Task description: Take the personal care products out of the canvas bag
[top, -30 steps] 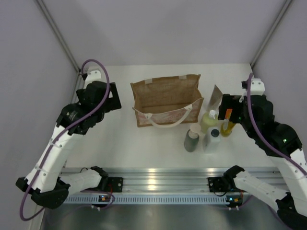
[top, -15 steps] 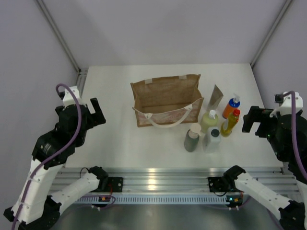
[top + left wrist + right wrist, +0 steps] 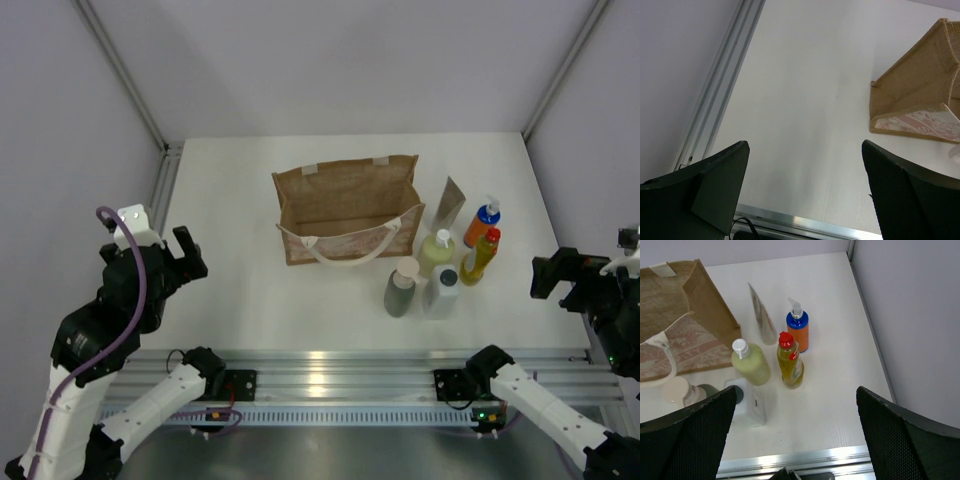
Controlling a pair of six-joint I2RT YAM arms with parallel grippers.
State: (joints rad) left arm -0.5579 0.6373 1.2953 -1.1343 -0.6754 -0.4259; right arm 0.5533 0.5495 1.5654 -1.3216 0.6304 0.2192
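Pale grey walls (image 3: 330,60) close in a white desk (image 3: 240,200). From above, the canvas bag (image 3: 345,205) stands upright at the middle, its mouth open upward and its long axis running left to right. Its printed front and white rope handle (image 3: 352,250) face my bases.

All six products stand upright on the desk, just beside the bag's right end:
- flat grey sachet (image 3: 451,203), on end
- orange-blue bottle (image 3: 483,222)
- amber red-capped bottle (image 3: 480,256)
- pale-yellow white-capped bottle (image 3: 437,252)
- white square dark-capped bottle (image 3: 443,292)
- grey cylinder with pale cap (image 3: 401,288)

My left claw (image 3: 188,253) hangs near the desk's left edge and my right claw (image 3: 556,280) at its right edge, both well apart from bag and bottles.

From my left wrist, the fingers (image 3: 715,185) are spread wide with only bare desk between them, and the bag's end panel sits far right.

From my right wrist, the fingers are likewise spread and grasp nothing. Beyond them the bottles cluster, caps and pump nozzles pointing up, with the bag at upper left.
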